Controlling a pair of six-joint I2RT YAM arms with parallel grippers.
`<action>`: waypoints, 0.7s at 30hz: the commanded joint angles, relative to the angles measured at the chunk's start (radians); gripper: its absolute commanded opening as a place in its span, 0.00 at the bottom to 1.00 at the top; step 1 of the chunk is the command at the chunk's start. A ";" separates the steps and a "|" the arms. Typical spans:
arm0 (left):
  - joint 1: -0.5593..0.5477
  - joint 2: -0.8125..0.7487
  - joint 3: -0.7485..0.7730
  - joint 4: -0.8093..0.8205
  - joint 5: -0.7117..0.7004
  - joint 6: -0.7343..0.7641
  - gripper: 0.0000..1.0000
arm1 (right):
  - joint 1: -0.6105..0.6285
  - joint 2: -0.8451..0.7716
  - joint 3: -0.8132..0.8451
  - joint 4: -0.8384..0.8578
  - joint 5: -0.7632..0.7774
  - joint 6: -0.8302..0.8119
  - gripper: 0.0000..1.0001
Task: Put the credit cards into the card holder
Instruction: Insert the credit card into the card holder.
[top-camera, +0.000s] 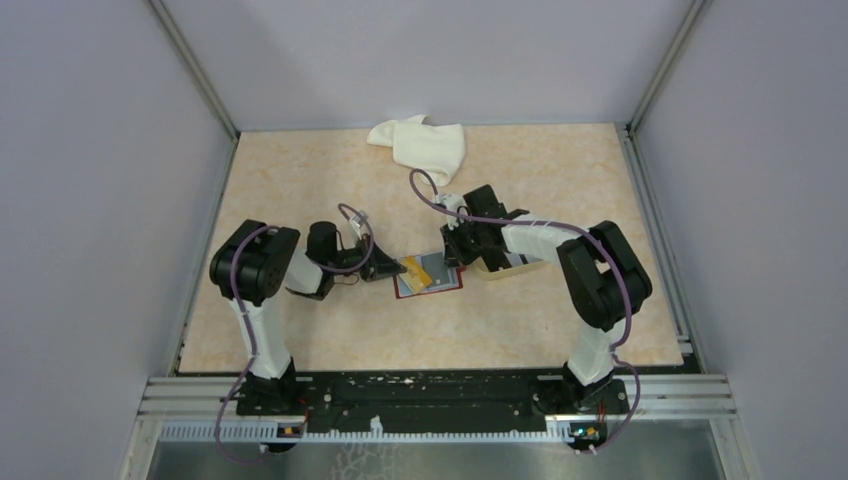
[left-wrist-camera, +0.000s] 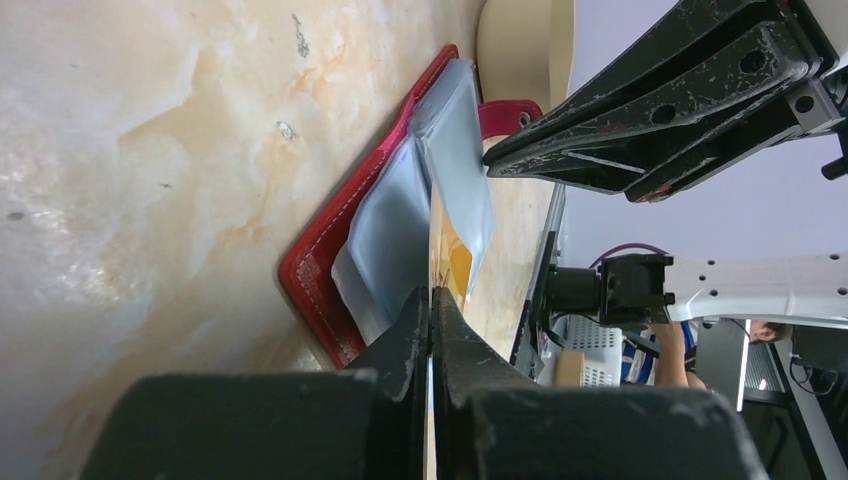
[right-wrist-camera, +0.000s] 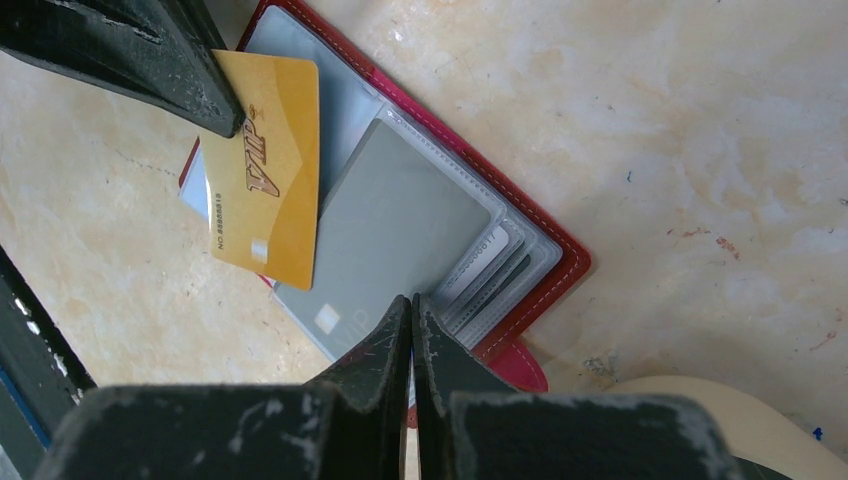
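Note:
The dark red card holder (top-camera: 430, 292) lies open on the table between my arms, clear sleeves up, its rim (right-wrist-camera: 560, 250) and snap tab (right-wrist-camera: 520, 365) showing. My left gripper (left-wrist-camera: 432, 295) is shut on a gold VIP credit card (right-wrist-camera: 265, 170), held edge-on over the holder's left half (left-wrist-camera: 320, 260). A grey card (right-wrist-camera: 400, 220) sits in a lifted clear sleeve (left-wrist-camera: 460, 150). My right gripper (right-wrist-camera: 412, 300) is shut on that sleeve's near edge. Several more cards fill the sleeves below it.
A beige tray (top-camera: 495, 268) lies under my right wrist, just right of the holder, and its edge (right-wrist-camera: 720, 420) is close to the snap tab. A white cloth (top-camera: 420, 145) is bunched at the table's far edge. Grey walls enclose the table.

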 joint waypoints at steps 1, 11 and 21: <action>-0.019 -0.019 0.025 -0.028 -0.008 0.032 0.00 | 0.030 0.027 0.024 -0.014 0.015 -0.015 0.00; -0.026 -0.015 0.054 -0.144 -0.005 0.048 0.00 | 0.030 0.024 0.025 -0.015 0.011 -0.017 0.00; -0.026 -0.026 0.096 -0.244 0.001 0.079 0.00 | 0.029 0.021 0.024 -0.014 0.010 -0.018 0.00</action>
